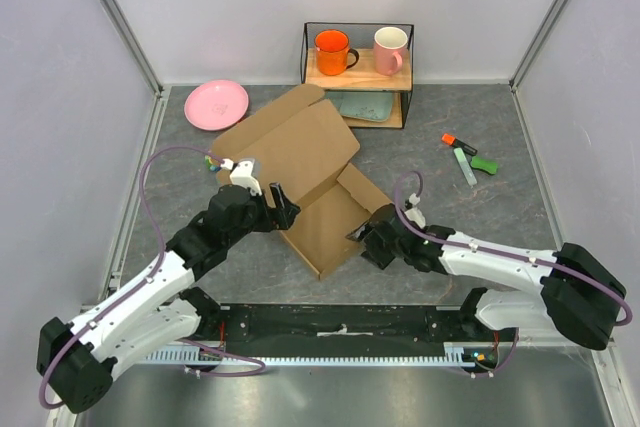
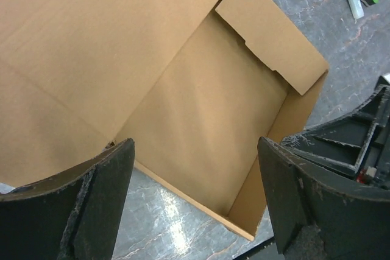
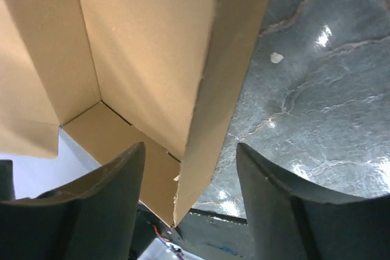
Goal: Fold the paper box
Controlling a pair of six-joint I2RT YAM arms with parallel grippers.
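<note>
The paper box (image 1: 300,147) is plain brown cardboard in the middle of the table, its big lid flap lying back and its low walls raised around the tray part. My left gripper (image 1: 283,209) is open at the box's left near side. In the left wrist view the left gripper (image 2: 194,144) frames the inside of the box (image 2: 91,47) without touching it. My right gripper (image 1: 365,237) is open at the box's right near corner. Seen from the right wrist, the box's wall (image 3: 146,41) stands between the right gripper's (image 3: 190,147) parted jaws, with a gap on each side.
A pink plate (image 1: 216,104) lies at the back left. A wire shelf (image 1: 358,72) behind the box carries an orange mug (image 1: 331,51), a pink mug (image 1: 390,49) and a teal tray (image 1: 365,105) below. Markers (image 1: 465,162) lie to the right.
</note>
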